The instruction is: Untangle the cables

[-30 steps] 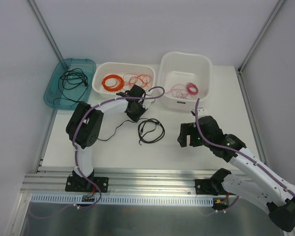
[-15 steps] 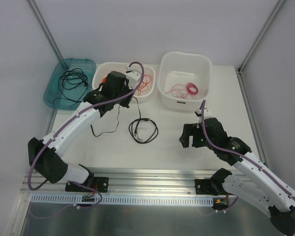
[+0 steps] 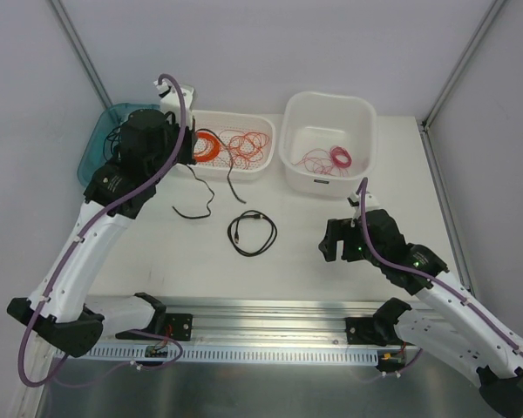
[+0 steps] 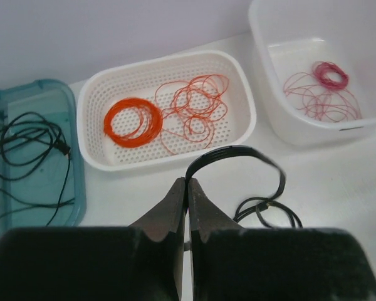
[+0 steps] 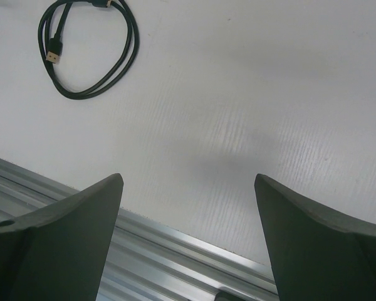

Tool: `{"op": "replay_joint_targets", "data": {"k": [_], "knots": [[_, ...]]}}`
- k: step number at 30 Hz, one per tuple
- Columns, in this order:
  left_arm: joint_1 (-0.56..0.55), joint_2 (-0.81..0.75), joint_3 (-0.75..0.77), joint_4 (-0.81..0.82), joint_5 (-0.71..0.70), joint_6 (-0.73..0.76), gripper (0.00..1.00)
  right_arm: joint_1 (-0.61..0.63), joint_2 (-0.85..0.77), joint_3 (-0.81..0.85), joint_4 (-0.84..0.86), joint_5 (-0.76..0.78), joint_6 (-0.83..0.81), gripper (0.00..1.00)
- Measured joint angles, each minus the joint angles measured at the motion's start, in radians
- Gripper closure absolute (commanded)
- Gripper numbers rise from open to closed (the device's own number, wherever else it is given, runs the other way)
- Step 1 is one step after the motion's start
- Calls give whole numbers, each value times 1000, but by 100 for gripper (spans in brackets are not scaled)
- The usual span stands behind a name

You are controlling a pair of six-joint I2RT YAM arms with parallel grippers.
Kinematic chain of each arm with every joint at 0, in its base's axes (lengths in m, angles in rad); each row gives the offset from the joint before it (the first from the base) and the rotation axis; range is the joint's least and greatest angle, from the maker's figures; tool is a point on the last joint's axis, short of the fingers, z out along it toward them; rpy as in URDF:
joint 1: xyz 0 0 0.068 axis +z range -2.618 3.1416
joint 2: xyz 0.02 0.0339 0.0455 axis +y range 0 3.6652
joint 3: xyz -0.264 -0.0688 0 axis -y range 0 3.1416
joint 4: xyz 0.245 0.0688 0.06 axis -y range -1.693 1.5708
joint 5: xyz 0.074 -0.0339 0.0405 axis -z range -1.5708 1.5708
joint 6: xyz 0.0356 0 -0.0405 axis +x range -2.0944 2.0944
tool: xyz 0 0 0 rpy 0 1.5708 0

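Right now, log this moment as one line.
left gripper: shut on black cable | right gripper: open, empty, above table | black cable: hangs near white basket

Black cable (image 4: 235, 148) first: thin and glossy, and I've got it pinched in the left gripper (image 4: 187, 183), jaws tight together. From there it arches up and over, then hangs down to a free end; on the table (image 4: 338, 182) another black cable lies flat in a loose round loop with a plug showing. The orange-red wires (image 4: 197, 110) sit in messy overlapping loops in the perforated basket (image 4: 169, 63). The pinkish-red wires (image 4: 313, 103) sprawl loose on the floor of the white tub (image 4: 263, 94). The three colours lie well apart.
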Motion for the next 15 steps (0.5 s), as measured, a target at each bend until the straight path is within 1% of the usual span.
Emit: {"op": "replay_joint_targets", "data": {"k": [3, 6, 11, 15], "knots": [[74, -9, -68, -2, -6, -63, 100, 0, 0, 0, 0, 0, 0, 9], [135, -11, -197, -1, -9, -130, 100, 0, 0, 0, -1, 0, 1, 9], [185, -7, -444, 19, -8, -240, 100, 0, 0, -5, -1, 0, 3, 9], [216, -4, -613, 54, -9, -332, 100, 0, 0, -13, -1, 0, 3, 9]]}}
